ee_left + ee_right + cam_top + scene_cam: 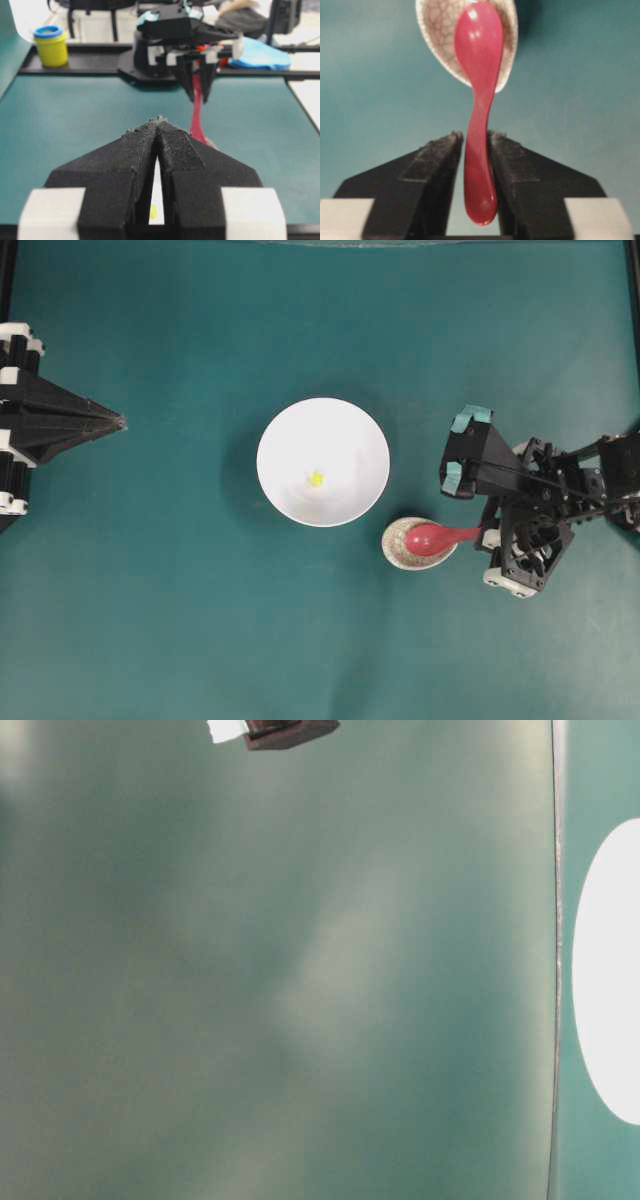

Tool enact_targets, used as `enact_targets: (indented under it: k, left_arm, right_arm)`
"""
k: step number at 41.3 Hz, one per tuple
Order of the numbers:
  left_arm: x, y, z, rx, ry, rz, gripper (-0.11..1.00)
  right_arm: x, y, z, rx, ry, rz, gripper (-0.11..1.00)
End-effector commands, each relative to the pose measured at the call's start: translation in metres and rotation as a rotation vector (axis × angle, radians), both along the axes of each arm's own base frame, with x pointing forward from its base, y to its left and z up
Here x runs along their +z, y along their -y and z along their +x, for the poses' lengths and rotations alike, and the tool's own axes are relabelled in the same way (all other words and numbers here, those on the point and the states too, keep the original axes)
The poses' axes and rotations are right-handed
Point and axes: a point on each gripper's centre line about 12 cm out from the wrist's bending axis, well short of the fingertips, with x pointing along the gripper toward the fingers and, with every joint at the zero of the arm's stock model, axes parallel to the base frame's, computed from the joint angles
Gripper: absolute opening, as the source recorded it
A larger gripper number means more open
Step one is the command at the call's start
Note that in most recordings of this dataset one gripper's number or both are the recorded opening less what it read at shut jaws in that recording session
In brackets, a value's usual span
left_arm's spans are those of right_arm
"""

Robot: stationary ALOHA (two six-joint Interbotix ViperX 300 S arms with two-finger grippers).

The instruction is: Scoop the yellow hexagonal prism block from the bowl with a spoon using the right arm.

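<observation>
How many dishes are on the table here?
2: the white bowl at the centre, and the small speckled spoon rest just beside it, under the spoon's scoop. None seems hidden.

Right arm [560,490] reaches in from the right edge, wrist bent down, teal-patched link angled toward the centre. Right gripper [476,150] – jaws slightly apart, black fingers [435,165] flanking the spoon [479,100] handle, small gaps either side. Left gripper [118,422] parked at the left edge – fingers pressed together to a point, level.
</observation>
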Motion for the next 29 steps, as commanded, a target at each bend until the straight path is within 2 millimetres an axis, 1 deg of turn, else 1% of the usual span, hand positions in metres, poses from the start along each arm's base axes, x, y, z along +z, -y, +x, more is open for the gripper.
enact_targets:
  k: [1,6,18,29]
  left_arm:
    - [0.0124,0.0001,0.0028,0.0,0.034,0.003,0.0]
    - [0.0117,0.0001,0.0027,0.0,0.032,0.001,0.0]
    - [0.0117,0.0001,0.0027,0.0,0.032,0.001,0.0]
    - [0.0117,0.0001,0.0027,0.0,0.032,0.001,0.0]
  right_arm:
    - [0.0061,-0.0011,0.0018,0.008,0.024,0.001,0.37]
    - [0.0061,-0.0009,0.0018,0.013,0.024,-0.002,0.4]
    - [0.0055,-0.0014,0.0015,0.035,0.023,-0.012,0.41]
    - [0.0062,0.0026,0.0018,0.082,0.031,-0.07,0.45]
